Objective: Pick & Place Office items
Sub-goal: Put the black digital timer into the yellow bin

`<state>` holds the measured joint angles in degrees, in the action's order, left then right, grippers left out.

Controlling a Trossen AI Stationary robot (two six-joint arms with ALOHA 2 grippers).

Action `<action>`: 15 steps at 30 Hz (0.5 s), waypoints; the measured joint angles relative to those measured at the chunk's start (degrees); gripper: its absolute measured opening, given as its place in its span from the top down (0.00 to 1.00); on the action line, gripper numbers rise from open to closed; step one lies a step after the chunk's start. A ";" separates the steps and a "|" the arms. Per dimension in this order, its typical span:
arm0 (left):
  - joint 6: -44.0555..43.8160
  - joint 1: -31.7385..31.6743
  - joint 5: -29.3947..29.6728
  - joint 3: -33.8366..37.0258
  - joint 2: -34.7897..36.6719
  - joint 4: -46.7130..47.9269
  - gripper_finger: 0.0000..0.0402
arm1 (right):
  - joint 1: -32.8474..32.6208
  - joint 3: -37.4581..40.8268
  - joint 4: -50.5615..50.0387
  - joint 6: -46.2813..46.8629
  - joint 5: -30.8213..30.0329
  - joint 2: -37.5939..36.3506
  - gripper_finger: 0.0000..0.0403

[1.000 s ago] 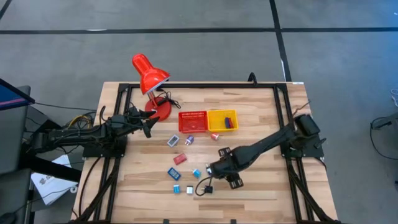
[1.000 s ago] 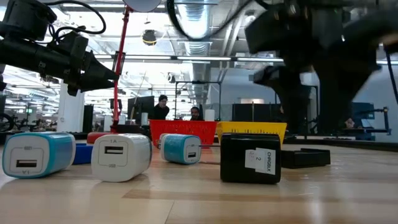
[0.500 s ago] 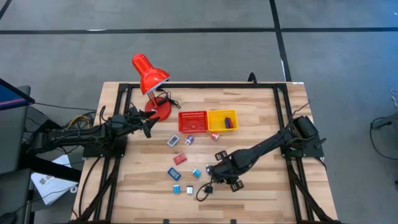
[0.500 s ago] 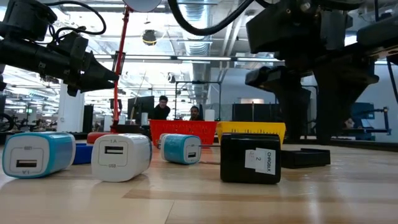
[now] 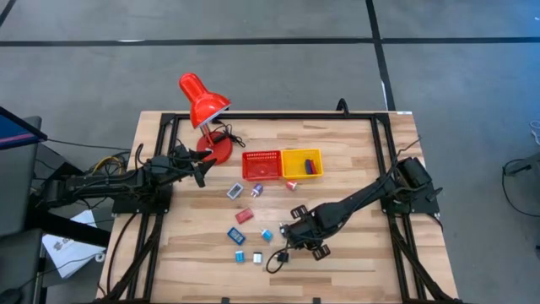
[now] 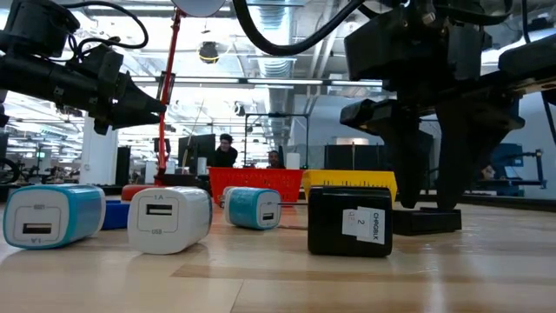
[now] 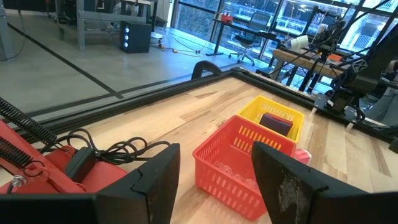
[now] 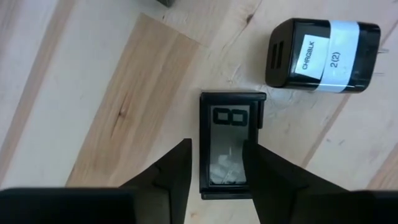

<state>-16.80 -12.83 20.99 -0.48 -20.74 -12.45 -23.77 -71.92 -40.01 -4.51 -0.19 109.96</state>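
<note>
My right gripper [image 8: 217, 180] points down at the near middle of the table [image 5: 297, 233]. It is part open over a flat black rectangular piece [image 8: 229, 134] that lies on the wood. A black charger block [image 8: 320, 55] with a white label rests on its side just beyond it, untouched. More office items lie on the table to the left: blue-and-white chargers [image 6: 54, 215] [image 6: 169, 219] [image 6: 254, 207]. My left gripper [image 7: 214, 186] waits open by the red lamp's base [image 5: 221, 149], facing the red basket [image 7: 239, 165]. My right gripper hovers at the flat black piece with its two fingers still apart, in the half away from the charger block. The fingers [image 6: 410, 174] come from above and point down. The piece lies flat on the table.
A red basket [image 5: 261, 164] and a yellow basket [image 5: 302, 163] holding some pieces stand at mid-table. A red desk lamp [image 5: 205, 110] with its cord is at the far left. Small red, blue and white pieces [image 5: 245, 215] are scattered before the baskets. People show in the room behind.
My right gripper has sunk a little over the flat black piece, its wrist has rolled somewhat, and its fingers have drawn closer together around the piece. The piece itself has stayed in place on the table.
</note>
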 joint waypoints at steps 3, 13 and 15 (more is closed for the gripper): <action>0.00 -0.01 0.00 0.01 -0.01 0.00 0.51 | 0.00 0.00 0.00 0.00 0.13 0.00 0.66; 0.00 -0.01 0.00 0.01 0.00 0.00 0.51 | 0.26 0.00 0.00 5.76 0.14 -0.01 0.55; 0.00 -0.01 -0.02 0.01 0.01 0.00 0.51 | 0.26 0.00 -0.04 5.74 0.15 -0.01 0.49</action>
<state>-16.80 -12.84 20.98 -0.47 -20.74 -12.45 -23.51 -71.92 -40.05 1.23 -0.03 109.95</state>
